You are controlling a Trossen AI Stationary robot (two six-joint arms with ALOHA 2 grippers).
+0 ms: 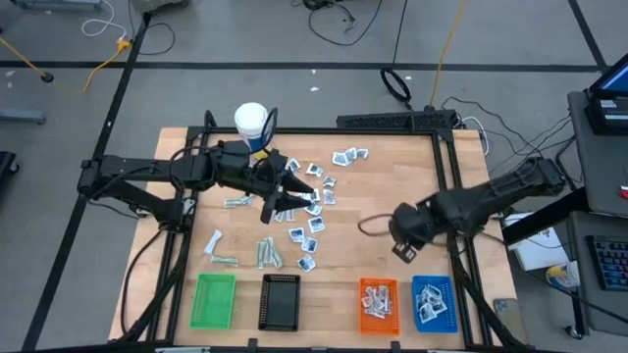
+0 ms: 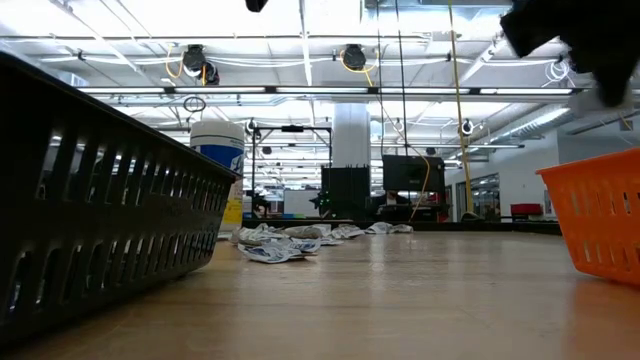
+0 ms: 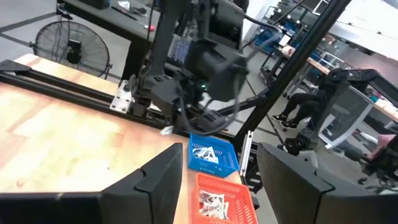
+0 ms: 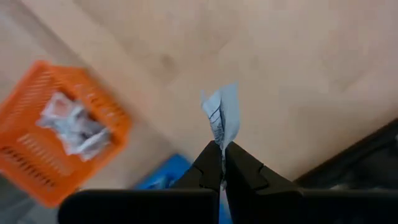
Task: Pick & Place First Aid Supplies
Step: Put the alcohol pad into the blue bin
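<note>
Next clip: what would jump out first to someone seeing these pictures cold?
Probably the scatter of first aid packets across the middle of the wooden table, with the left pincer open above them beside a tall white bottle. Next, the right pincer, shut on a single pale sachet, up over the table near the orange tray and blue tray, both already holding packets.

No lettering reads clearly anywhere (sachet print too small).
</note>
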